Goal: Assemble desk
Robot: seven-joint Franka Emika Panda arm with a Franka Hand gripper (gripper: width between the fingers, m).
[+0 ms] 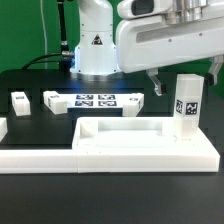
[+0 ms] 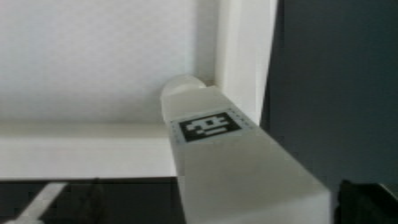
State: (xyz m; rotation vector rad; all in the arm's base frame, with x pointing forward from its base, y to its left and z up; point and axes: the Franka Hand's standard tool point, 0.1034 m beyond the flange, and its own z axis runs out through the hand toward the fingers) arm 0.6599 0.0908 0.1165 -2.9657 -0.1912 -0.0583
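- White plastic tabletop (image 1: 140, 152) lies flat at the front of the black table (image 1: 30, 125), raised rims up, on the exterior view's right.
- One square leg (image 1: 186, 102) stands upright in the tabletop's near corner on the exterior view's right, tag facing the camera. Its foot is hidden behind the rim.
- Gripper (image 2: 199, 205) hangs over that leg, released. The wrist view shows the leg's tagged top between the jaws with a gap on each side and nothing grasped.
- Exterior view shows both fingers clearly, one on each side of the leg. The right finger is near the frame edge, and the arm's white body covers the hand above.
- Wrist view is soft. The fingertips at its edge are blurred and cut off, but the tag's pattern is visible.
- Second leg (image 1: 20, 100) lies on the table, well apart on the exterior view's left.
- Another white part (image 1: 2, 127) is cut off by the frame edge, so I cannot tell what it is.
- Marker board (image 1: 98, 100) lies flat behind the tabletop.
- Low white rail (image 1: 38, 158) runs along the front, beside the tabletop. I cannot tell whether they touch.
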